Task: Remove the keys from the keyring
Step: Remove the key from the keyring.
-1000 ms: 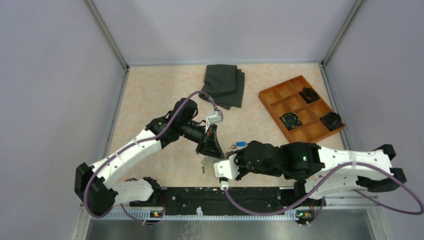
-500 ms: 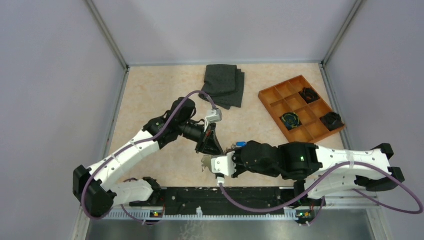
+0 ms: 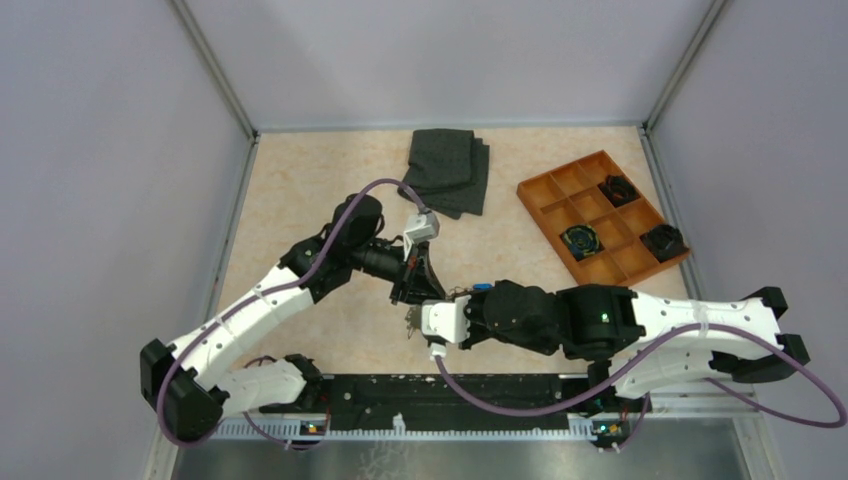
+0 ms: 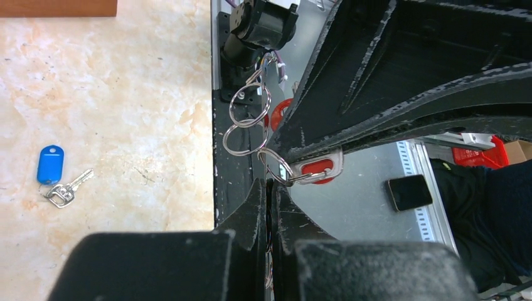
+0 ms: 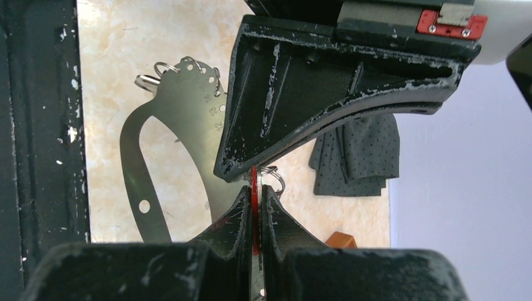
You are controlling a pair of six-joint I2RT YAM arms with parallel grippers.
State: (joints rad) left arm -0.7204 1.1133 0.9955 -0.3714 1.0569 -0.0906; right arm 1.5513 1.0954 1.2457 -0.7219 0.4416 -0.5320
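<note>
Keyring point(image 5: 191, 119) shows in the right wrist view as a flat grey metal band with a big loop hole, a row of small holes and small rings at one end. It sits under the two pincers, near the front rail. Can't tell if it lies flat on the worktop point(image 3: 300, 200) or hangs just above it.

Left pincer point(image 4: 270, 185): jaws fully together, nipping the ring chain point(image 4: 248, 119) at its lower end. The chain runs up from the fingertips as a string of linked wire rings.

Right pincer point(image 5: 254, 188): jaws closed tight on the red key point(image 4: 317, 168), with the thin red head edge-on between the fingers. That key hangs on the ring right at the left pincer's tips. The two pincers are tip to tip, almost touching.

Blue key point(image 4: 50, 164) is off the ring. It lies on the worktop just beside the pincers, with a small metal key on its own little loop.

Folded dark cloth point(image 3: 448, 170) lies at the far edge. The orange tray point(image 3: 549, 236) is on the far right, with black clumps in three of its compartments, well apart from the action.
</note>
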